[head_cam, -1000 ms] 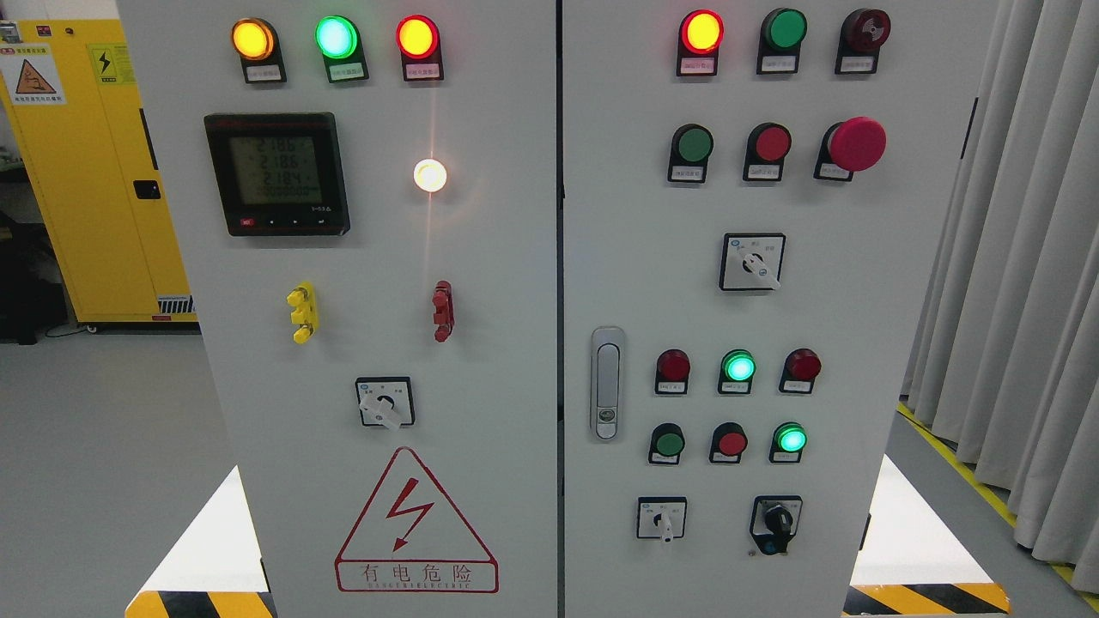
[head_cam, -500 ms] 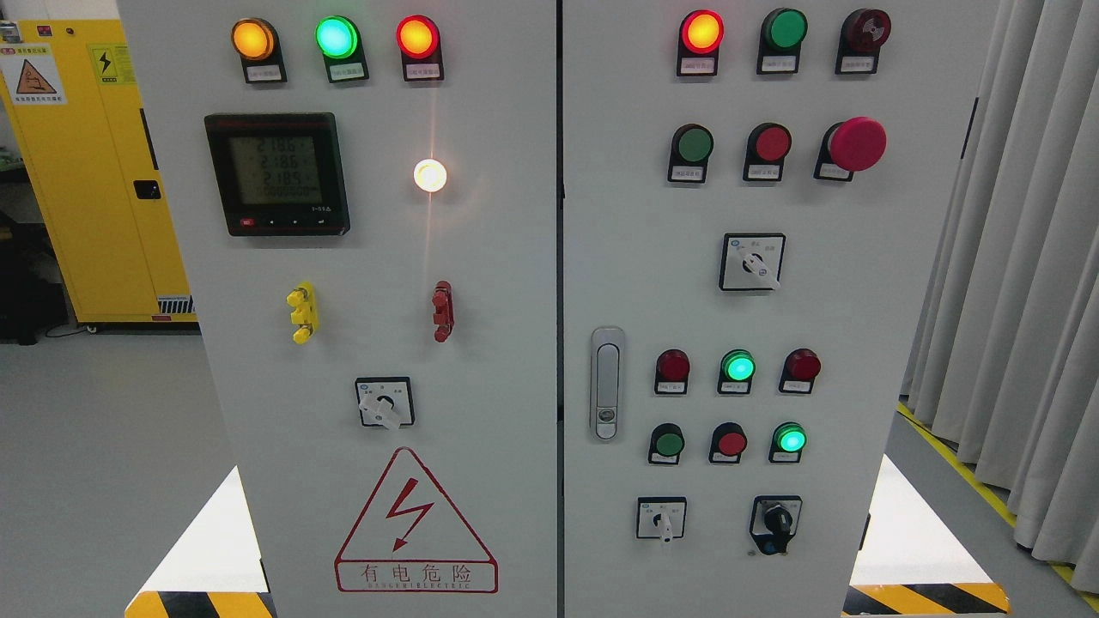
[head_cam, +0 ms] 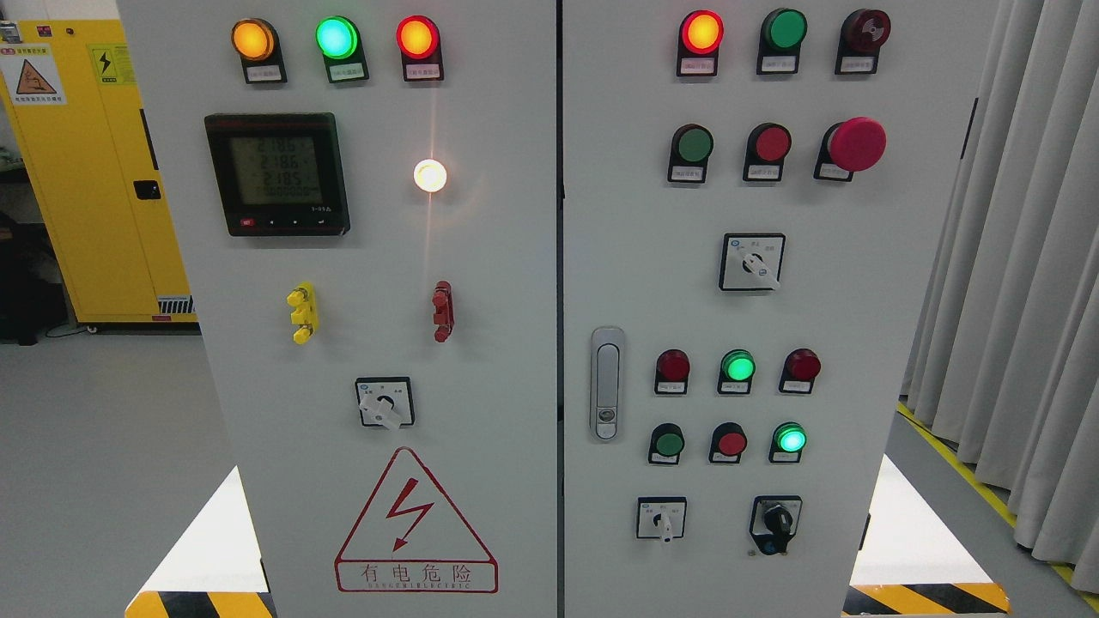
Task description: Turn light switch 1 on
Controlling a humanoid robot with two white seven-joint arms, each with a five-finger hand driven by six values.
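A grey electrical cabinet point(head_cam: 515, 343) with two doors fills the view. The right door carries a lit red lamp point(head_cam: 701, 32), an unlit green lamp point(head_cam: 785, 29), green point(head_cam: 692, 144) and red point(head_cam: 770, 143) push buttons, a red mushroom button point(head_cam: 855, 143), and a rotary switch point(head_cam: 752, 262). Lower down are a lit green lamp point(head_cam: 737, 367), a green button point(head_cam: 667, 444), a red button point(head_cam: 730, 443), a lit green button point(head_cam: 789, 439), and two more rotary switches point(head_cam: 662, 518) point(head_cam: 776, 522). The labels are too small to read. Neither hand shows.
The left door holds three lit lamps point(head_cam: 336, 38), a meter point(head_cam: 276, 173), a white lamp point(head_cam: 429, 175), yellow point(head_cam: 303, 312) and red point(head_cam: 442, 311) terminals and a rotary switch point(head_cam: 385, 403). A door latch point(head_cam: 607, 383), a yellow cabinet point(head_cam: 94, 172) at left, curtains point(head_cam: 1013, 257) at right.
Only the meter's digits flicker; nothing else has moved.
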